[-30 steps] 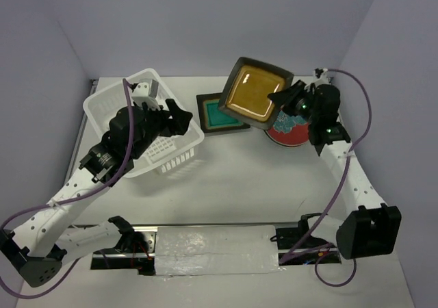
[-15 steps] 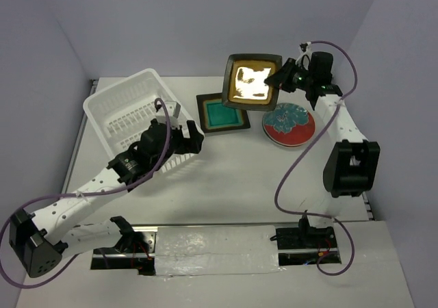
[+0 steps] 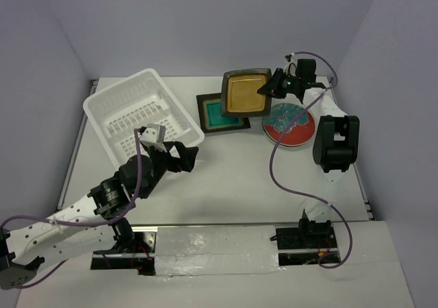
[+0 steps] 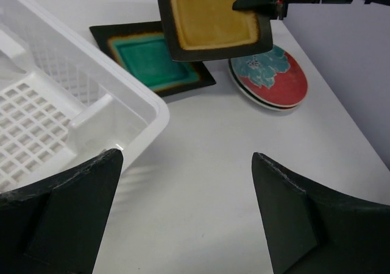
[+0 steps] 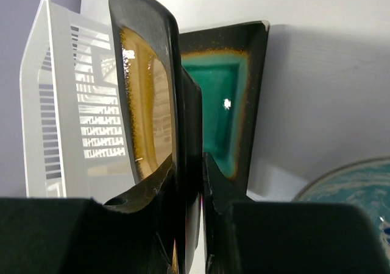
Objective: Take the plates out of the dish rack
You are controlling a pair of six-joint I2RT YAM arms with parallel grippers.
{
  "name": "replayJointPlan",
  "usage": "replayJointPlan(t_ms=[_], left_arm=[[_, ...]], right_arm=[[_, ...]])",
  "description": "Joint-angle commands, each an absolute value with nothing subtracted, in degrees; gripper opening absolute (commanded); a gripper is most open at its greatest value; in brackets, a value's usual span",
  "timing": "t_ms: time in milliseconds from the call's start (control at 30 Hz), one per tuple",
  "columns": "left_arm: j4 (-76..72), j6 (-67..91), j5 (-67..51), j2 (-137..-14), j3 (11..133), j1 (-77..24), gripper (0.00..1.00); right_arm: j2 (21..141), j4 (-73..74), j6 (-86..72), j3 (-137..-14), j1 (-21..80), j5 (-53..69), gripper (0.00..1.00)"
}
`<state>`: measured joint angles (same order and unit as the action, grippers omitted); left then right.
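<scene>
- Amber-centred square plate (image 3: pixel 246 93) hangs at 12 o'clock clear of the table (image 3: pixel 233 185), pinched by its right rim between the fingers of the right gripper (image 3: pixel 269 87). The fingers are clamped tight on the dark edge.
- The right arm rises from its base, its dark elbow block standing over the table's 3 o'clock side. The forearm reaches on toward 1 o'clock and the wrist is turned so the fingers point toward 9 o'clock.
- In the top view the held plate overlaps the far right corner of the teal-centred square plate (image 3: pixel 220 113), which lies flat at 12 o'clock. The two do not touch.
- The red floral round plate (image 3: pixel 289 124) lies flat at 2 o'clock, under the right forearm.
- The white dish rack (image 3: pixel 140 120) sits at 10 o'clock, with no plate in it.
- The left arm stretches low from the 7 o'clock corner toward 1 o'clock. The left gripper (image 3: pixel 188 156) is just off the rack's near right corner, its fingers spread wide and holding nothing.
</scene>
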<state>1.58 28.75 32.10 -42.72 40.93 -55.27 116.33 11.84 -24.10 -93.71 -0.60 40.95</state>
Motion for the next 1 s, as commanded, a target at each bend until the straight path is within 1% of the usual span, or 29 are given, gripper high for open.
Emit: replayJointPlan(t_ms=[0, 200, 433, 633, 767, 900, 967], left_arm=[[-1.85, 28.03, 36.82, -42.01, 39.37, -55.63, 1.00], [1.49, 28.57, 39.20, -45.26, 41.22, -55.90, 1.00], [0.71, 28.48, 39.46, -43.69, 40.25, -55.90, 0.99], [0.79, 28.30, 39.72, -43.68, 40.08, -55.90, 1.00], [1.41, 28.30, 40.17, -44.12, 40.52, -55.90, 1.00], [1.23, 28.30, 39.82, -43.95, 40.43, -55.90, 0.99], [1.32, 28.39, 39.90, -43.86, 40.52, -55.90, 0.99]], right_arm=[[116.01, 8.26, -24.61, -99.67, 2.19, 46.40, 0.00], [119.53, 10.28, -23.47, -102.48, 5.53, 45.09, 0.00], [122.08, 11.07, -24.17, -104.41, 6.59, 44.91, 0.00], [126.38, 13.44, -23.82, -108.62, 8.00, 45.35, 0.00], [128.14, 11.61, -25.13, -108.98, 7.91, 46.66, 0.00], [131.65, 14.41, -25.92, -114.77, 7.91, 47.11, 0.00], [132.45, 13.89, -26.45, -115.22, 8.00, 47.99, 0.00]])
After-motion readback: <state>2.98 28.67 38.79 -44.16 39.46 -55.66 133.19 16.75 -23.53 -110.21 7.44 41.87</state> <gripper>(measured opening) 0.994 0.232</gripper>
